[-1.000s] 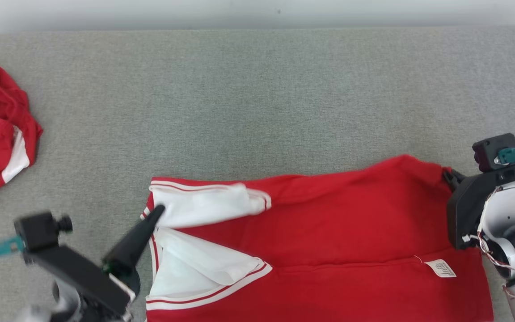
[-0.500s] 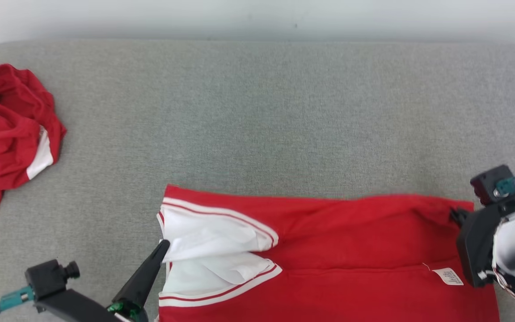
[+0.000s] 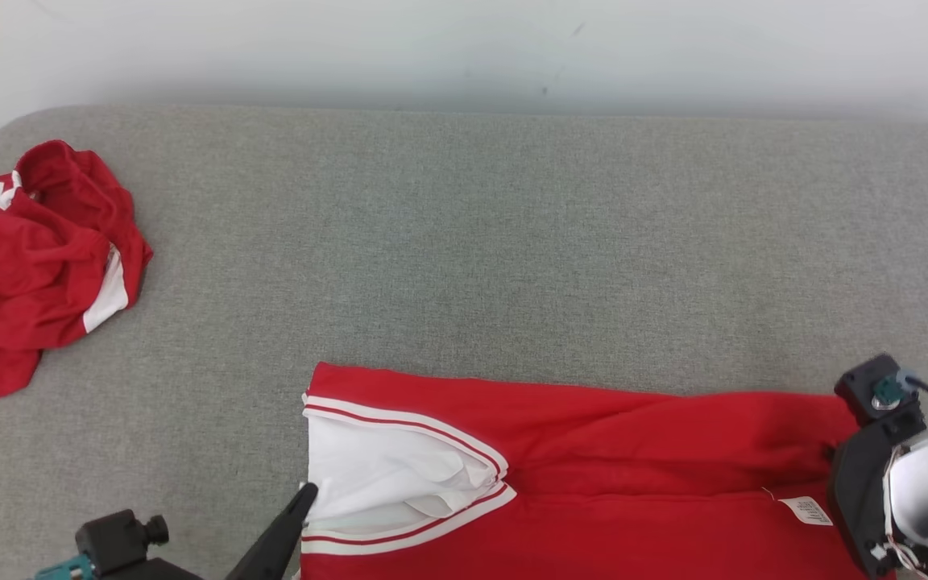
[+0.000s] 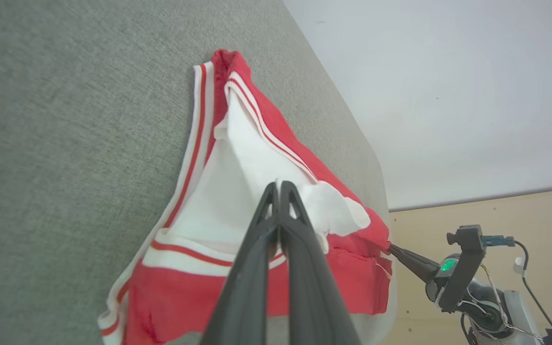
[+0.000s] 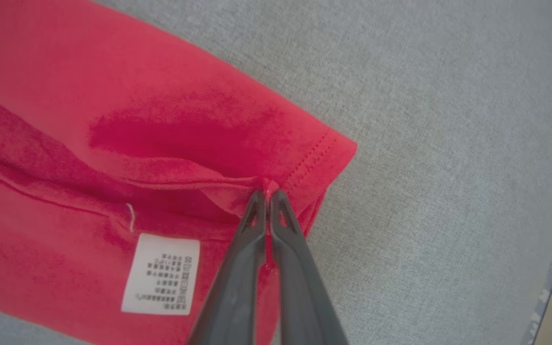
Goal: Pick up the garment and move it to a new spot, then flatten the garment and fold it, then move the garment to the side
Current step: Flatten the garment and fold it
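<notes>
**Head view.** The garment (image 3: 633,451), red with white striped trim, is lying spread along the near edge of the grey padded surface (image 3: 464,242). A second, crumpled red garment (image 3: 37,266) is sitting by the far left corner, well apart. The left gripper (image 3: 308,491) is touching the white panel (image 3: 383,475) at the garment's left end. The right gripper (image 3: 834,453) is meeting the red hem at its right end, just beside the care label (image 3: 809,510).

**Left wrist view.** The left gripper (image 4: 278,184) is pinching a fold of the white panel, with its fingers pressed together on the cloth.

**Right wrist view.** The right gripper (image 5: 267,194) is clamping a small tuck of hem next to the corner, and no gap is showing between its fingers.

**Handling, as judged.** The fabric is appearing light, soft and limp, so it is likely sagging between the grips and creasing readily. Hems and trim bands are offering the firmest hold. Opposite ends are suiting it best, as gripped here.

**Change from one second ago.** The head camera is now showing more wall, so the overall shift is the camera's. Apart from that, the raised hump at the garment's right end is now lying flat and the far edge is running nearly straight. The two white flaps are sitting closer together, and both grippers are standing nearer the near edge.
</notes>
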Controlling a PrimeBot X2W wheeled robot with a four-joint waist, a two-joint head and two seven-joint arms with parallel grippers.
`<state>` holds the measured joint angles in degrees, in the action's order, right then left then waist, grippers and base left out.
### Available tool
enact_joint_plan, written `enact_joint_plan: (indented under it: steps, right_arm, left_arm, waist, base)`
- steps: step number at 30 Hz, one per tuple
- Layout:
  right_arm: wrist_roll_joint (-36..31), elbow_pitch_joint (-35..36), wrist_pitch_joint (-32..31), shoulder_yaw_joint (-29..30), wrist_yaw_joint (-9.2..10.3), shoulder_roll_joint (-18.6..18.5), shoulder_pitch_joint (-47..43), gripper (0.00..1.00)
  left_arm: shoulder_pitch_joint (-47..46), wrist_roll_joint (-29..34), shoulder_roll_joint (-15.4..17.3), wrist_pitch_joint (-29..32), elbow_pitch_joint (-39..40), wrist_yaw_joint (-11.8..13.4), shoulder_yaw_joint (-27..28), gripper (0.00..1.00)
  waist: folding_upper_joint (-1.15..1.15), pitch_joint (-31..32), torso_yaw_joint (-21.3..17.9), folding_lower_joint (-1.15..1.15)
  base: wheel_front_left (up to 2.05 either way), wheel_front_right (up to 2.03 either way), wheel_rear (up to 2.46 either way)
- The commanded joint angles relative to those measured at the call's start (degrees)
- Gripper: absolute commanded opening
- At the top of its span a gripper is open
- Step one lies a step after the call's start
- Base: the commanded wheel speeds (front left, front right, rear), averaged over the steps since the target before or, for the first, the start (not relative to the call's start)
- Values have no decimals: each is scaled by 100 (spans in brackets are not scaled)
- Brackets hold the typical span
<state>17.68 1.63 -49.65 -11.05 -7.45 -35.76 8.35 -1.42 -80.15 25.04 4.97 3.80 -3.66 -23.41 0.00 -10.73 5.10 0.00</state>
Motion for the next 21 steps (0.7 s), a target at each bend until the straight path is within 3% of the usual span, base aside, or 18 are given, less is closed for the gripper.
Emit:
enact_joint_plan:
  steps: [1, 3, 4, 7, 16, 17, 18, 21]
  right_arm:
    - [-42, -25, -25, 1, -6, -16, -85, 25]
    - [-65, -84, -72, 17, -6, 26, -121, 47]
    - [-74, -127, -101, 29, -6, 52, -158, 46]
    - [-158, -178, -61, 151, -6, 137, -187, 100]
    - [-282, -5, 452, 954, -6, 762, -562, 100]
    - [-289, 77, 550, 1108, -6, 880, -639, 100]
    - [-302, 147, 657, 1276, -6, 1009, -723, 100]
    - [-317, 410, 974, 1726, -6, 1423, -1011, 100]
  left_arm:
    - [24, 100, -29, -3, -33, -24, -24, 0]
    - [13, 62, -99, -32, -124, -43, -60, 0]
    - [16, 61, -103, -43, -185, -58, -65, 0]
    - [42, 149, -118, -80, -339, -81, -108, 0]
    - [188, 504, -152, -250, -770, -58, -309, 0]
    - [197, 559, -156, -319, -789, -69, -310, 35]
    - [223, 602, -179, -376, -839, -67, -318, 100]
    - [234, 891, -186, -618, -953, -93, -364, 100]
  waist:
    - [0, 17, 10, 0]
    - [0, 41, 18, 0]
    - [0, 57, 19, 0]
    - [0, 107, 10, 0]
    - [0, 463, 38, 0]
    - [0, 503, 44, 0]
    - [0, 559, 57, 0]
    - [0, 682, 86, 0]
  base:
    - [0, 0, 0]
    - [0, 0, 0]
    - [0, 0, 0]
    - [0, 0, 0]
    - [0, 0, 0]
    - [0, 0, 0]
    - [0, 0, 0]
    - [0, 0, 0]
